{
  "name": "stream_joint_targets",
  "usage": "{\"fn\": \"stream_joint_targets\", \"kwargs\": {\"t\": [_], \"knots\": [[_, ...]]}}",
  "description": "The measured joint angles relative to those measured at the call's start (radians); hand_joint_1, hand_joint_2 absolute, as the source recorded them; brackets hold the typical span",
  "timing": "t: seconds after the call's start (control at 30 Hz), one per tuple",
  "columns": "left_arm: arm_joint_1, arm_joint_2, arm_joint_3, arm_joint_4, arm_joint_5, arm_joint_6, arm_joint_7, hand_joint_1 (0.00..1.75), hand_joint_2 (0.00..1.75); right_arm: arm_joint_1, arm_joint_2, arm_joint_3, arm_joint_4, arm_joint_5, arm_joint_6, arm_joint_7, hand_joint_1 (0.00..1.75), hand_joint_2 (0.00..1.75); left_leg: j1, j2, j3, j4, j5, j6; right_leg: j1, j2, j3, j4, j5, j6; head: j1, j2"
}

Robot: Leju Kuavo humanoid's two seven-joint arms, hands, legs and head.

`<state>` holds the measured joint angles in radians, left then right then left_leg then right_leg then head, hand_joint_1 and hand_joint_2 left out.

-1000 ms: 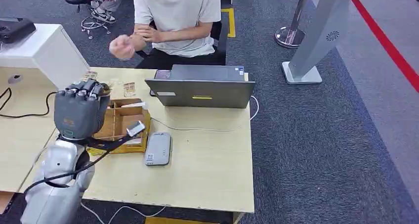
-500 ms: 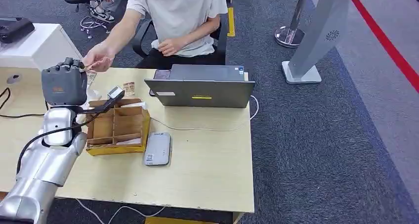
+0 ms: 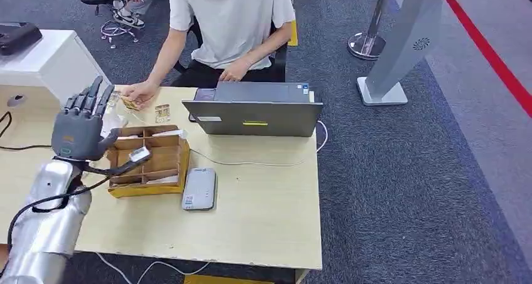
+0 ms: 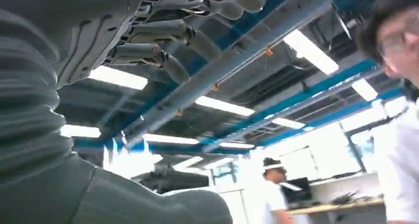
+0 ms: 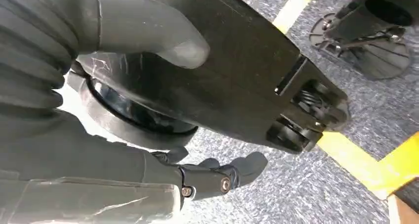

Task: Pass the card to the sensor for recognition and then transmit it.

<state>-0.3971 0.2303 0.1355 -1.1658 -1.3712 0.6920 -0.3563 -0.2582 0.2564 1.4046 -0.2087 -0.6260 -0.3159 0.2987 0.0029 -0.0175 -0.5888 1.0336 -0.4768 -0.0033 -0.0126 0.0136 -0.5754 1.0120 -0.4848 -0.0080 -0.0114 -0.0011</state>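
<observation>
Left hand (image 3: 80,128) raised, fingers spread; card under person's hand (image 3: 139,94) unclear

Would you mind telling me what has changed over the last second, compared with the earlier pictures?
The left hand has opened, fingers spread upward, and holds nothing. It sits beside the wooden box. The person's hand has come down to the table with a card; the handover itself isn't clearly visible. The laptop and card reader stayed put.
</observation>
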Motion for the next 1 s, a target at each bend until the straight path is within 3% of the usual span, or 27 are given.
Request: {"fn": "stream_joint_targets", "kwargs": {"t": [0.1, 0.2, 0.3, 0.4, 0.53, 0.6, 0.67, 0.7, 0.77, 0.87, 0.9, 1.0], "knots": [[0.022, -0.045, 0.313, -0.005, 0.139, 0.001, -0.230, 0.00, 1.75, 0.005, 0.000, 0.000, 0.005, -0.003, -0.002, -0.007, 0.00, 1.75, 0.000, 0.006, 0.000, -0.001, -0.001, -0.002, 0.000, 0.007, -0.002, 0.001, 0.000, 0.000, 0.000, 0.000], [0.077, -0.051, 0.589, -0.034, 0.264, 0.003, -0.326, 0.00, 1.75, 0.011, 0.000, 0.001, 0.007, 0.002, 0.001, -0.008, 0.00, 1.75, 0.000, 0.009, 0.000, -0.001, -0.002, -0.003, 0.000, 0.010, -0.004, 0.002, 0.000, -0.001, -0.001, 0.000], [0.162, -0.041, 0.824, -0.045, 0.473, 0.005, -0.331, 0.00, 1.75, 0.013, 0.000, 0.001, 0.008, 0.002, 0.000, -0.013, 0.00, 1.75, 0.000, 0.011, 0.001, -0.002, -0.005, -0.004, 0.000, 0.011, -0.004, 0.001, -0.001, -0.002, -0.002, 0.000], [0.254, -0.027, 1.006, -0.017, 0.751, -0.053, -0.290, 0.00, 1.75, 0.015, 0.000, 0.001, 0.008, 0.005, 0.003, -0.004, 0.00, 1.75, 0.000, 0.010, 0.001, -0.002, -0.006, -0.003, 0.000, 0.010, -0.005, 0.001, -0.003, -0.003, -0.003, 0.000], [0.296, -0.046, 1.152, 0.055, 1.014, -0.175, -0.162, 0.00, 1.75, 0.016, 0.000, 0.001, 0.008, 0.001, -0.002, 0.013, 0.00, 1.75, 0.000, -0.004, 0.000, -0.002, -0.006, -0.002, 0.000, -0.004, -0.002, -0.001, -0.008, -0.002, -0.002, 0.000], [0.308, -0.078, 1.211, 0.110, 1.100, -0.155, -0.138, 0.00, 1.75, 0.020, -0.005, 0.001, 0.008, -0.003, -0.040, 0.021, 0.00, 1.75, 0.000, -0.004, 0.000, -0.002, -0.006, -0.002, -0.001, -0.004, 0.001, -0.001, -0.008, -0.002, -0.002, 0.000], [0.317, -0.105, 1.256, 0.194, 1.172, -0.162, -0.126, 0.00, 1.75, 0.044, -0.026, 0.001, 0.012, -0.010, -0.046, -0.030, 0.00, 1.75, -0.001, -0.005, 0.002, -0.001, -0.007, -0.001, -0.001, -0.005, 0.003, -0.002, -0.008, -0.002, -0.001, 0.000], [0.322, -0.119, 1.275, 0.231, 1.210, -0.169, -0.124, 0.00, 0.00, 0.062, -0.035, 0.002, 0.014, -0.010, -0.038, -0.067, 0.00, 1.75, -0.001, -0.006, 0.002, -0.001, -0.008, 0.001, -0.001, -0.006, 0.003, -0.002, -0.008, -0.001, -0.001, 0.000], [0.328, -0.168, 1.310, 0.300, 1.249, -0.175, -0.110, 0.00, 0.00, 0.076, -0.053, 0.002, 0.016, -0.009, -0.026, -0.114, 0.00, 1.75, -0.001, -0.005, 0.002, -0.001, -0.008, 0.002, -0.001, -0.005, 0.004, -0.003, -0.006, 0.001, -0.002, 0.000], [0.328, -0.244, 1.331, 0.410, 1.264, -0.181, -0.058, 0.00, 0.00, 0.083, -0.063, 0.013, 0.017, 0.015, -0.018, -0.104, 0.00, 1.75, -0.001, -0.005, 0.003, 0.000, -0.008, 0.002, -0.001, -0.005, 0.006, -0.005, -0.006, 0.002, 0.000, 0.000], [0.325, -0.269, 1.331, 0.473, 1.258, -0.179, -0.051, 0.00, 1.75, 0.080, -0.063, 0.020, 0.016, 0.024, -0.018, -0.088, 0.00, 1.75, -0.002, -0.005, 0.004, 0.000, -0.008, 0.002, -0.002, -0.005, 0.007, -0.006, -0.006, 0.002, 0.001, 0.000], [0.313, -0.321, 1.330, 0.655, 1.217, -0.175, 0.015, 0.00, 1.75, 0.066, -0.052, 0.044, 0.015, 0.063, -0.007, -0.027, 0.00, 1.75, -0.002, -0.005, 0.005, 0.000, -0.008, 0.003, -0.002, -0.005, 0.008, -0.006, -0.005, 0.003, 0.001, 0.000]]}}
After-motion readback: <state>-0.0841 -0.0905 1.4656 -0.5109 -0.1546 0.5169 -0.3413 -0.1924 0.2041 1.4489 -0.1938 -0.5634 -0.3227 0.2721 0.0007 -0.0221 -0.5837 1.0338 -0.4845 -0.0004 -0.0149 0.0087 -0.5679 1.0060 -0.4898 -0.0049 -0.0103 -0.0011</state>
